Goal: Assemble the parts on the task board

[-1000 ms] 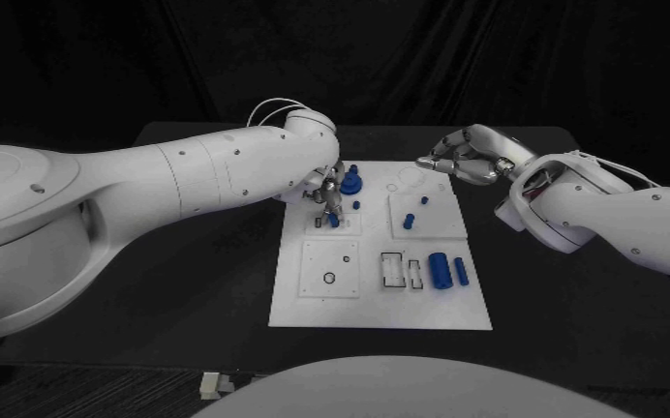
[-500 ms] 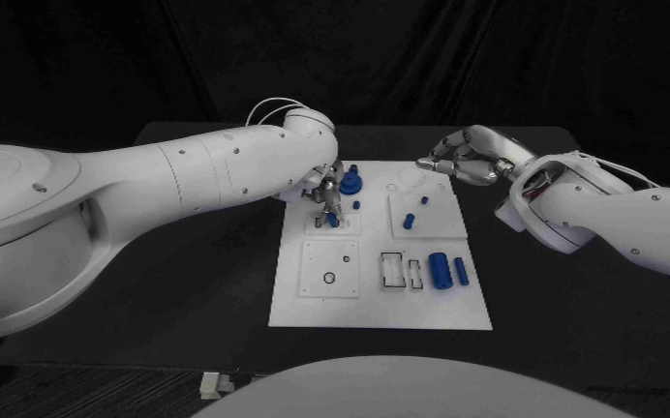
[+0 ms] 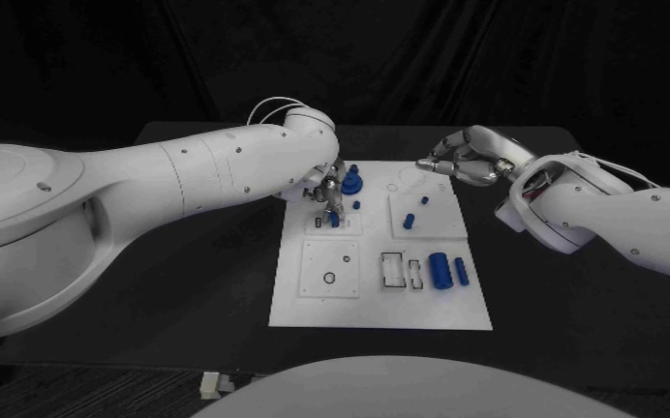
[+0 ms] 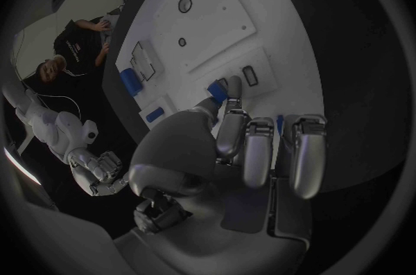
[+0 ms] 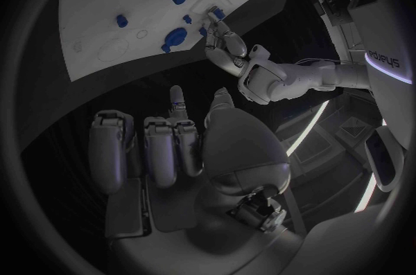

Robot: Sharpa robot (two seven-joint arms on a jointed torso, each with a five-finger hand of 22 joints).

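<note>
Left hand (image 3: 324,197): over far-left part of task board (image 3: 350,302), fingers lowered, small blue part (image 3: 335,218) pinched at fingertips, just above a recess in the board; same part (image 4: 215,89) seen in left wrist view beside fingertips (image 4: 232,91). Right hand (image 3: 465,162): off far-right corner of board, above black table (image 3: 544,283), fingers curled inward, nothing held. On board: blue round knob piece (image 3: 352,184) at far edge, blue peg (image 3: 411,221) upright mid-board, two blue cylinders (image 3: 447,270) lying near right edge, beside white rectangular slots (image 3: 395,271).
</note>
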